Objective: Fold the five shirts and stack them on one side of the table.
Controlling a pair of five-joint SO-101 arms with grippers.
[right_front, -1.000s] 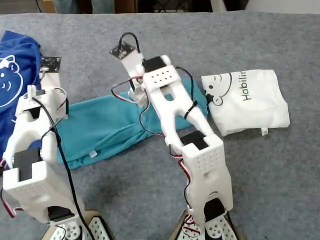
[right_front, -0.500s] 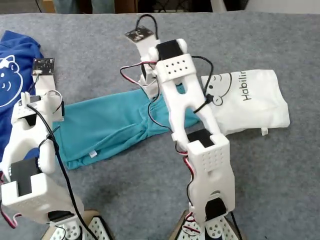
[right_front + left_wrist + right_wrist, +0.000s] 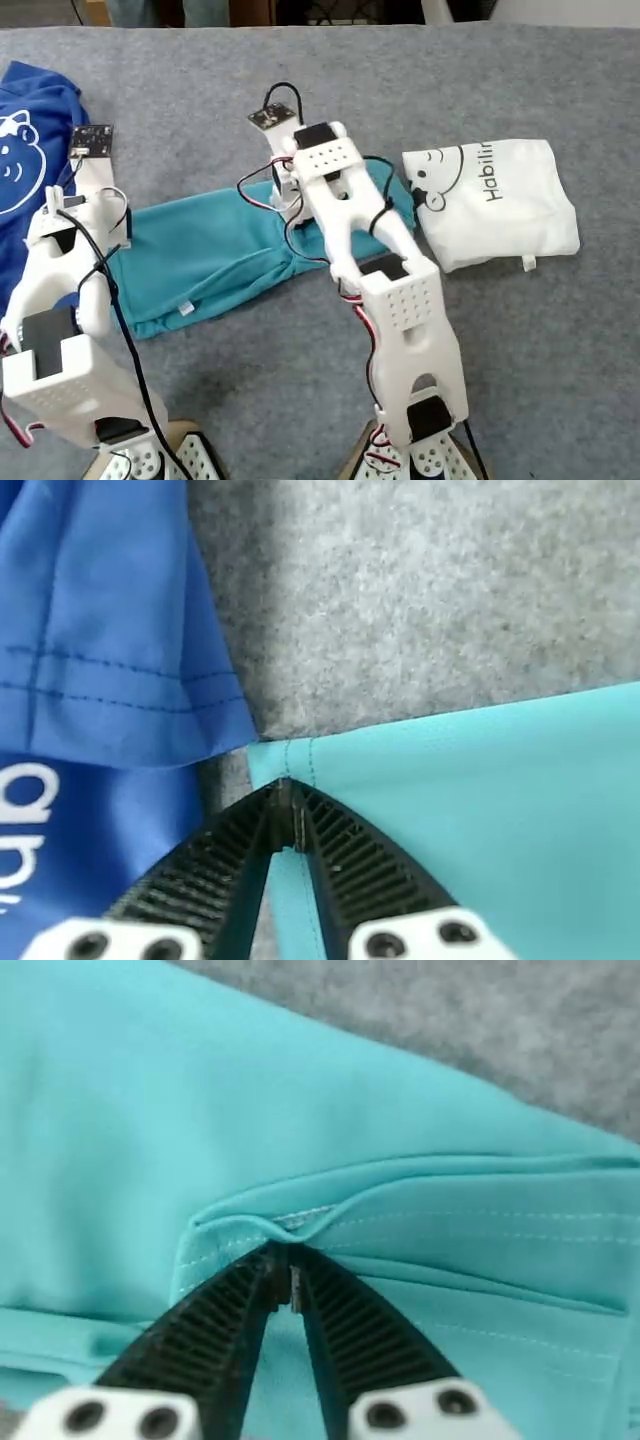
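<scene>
From the high view, a teal shirt (image 3: 210,255) lies stretched in a long band across the middle of the grey bench (image 3: 560,350). A folded white shirt (image 3: 500,200) sits just past one end of the teal shirt, touching it, and a blue shirt (image 3: 30,150) lies spread out past the other end, at the bench's edge. The left arm (image 3: 60,260) comes down at the end of the teal shirt nearest the blue shirt. The right arm (image 3: 350,220) reaches over the teal shirt's other half, on the side of the white shirt. In the left wrist view, the left gripper (image 3: 288,810) has its black ribbed fingers (image 3: 350,865) pressed together, resting on the stitched corner hem of the teal shirt (image 3: 480,800). The blue shirt (image 3: 100,660) lies just beside that corner, and bare bench (image 3: 400,590) shows beyond it. In the right wrist view, the right gripper (image 3: 285,1265) has its fingers (image 3: 345,1330) closed to a point on a raised, stitched fold of the teal shirt (image 3: 200,1110). The cloth is puckered where they bite, and a strip of bench (image 3: 560,1030) shows past the shirt's far edge.
</scene>
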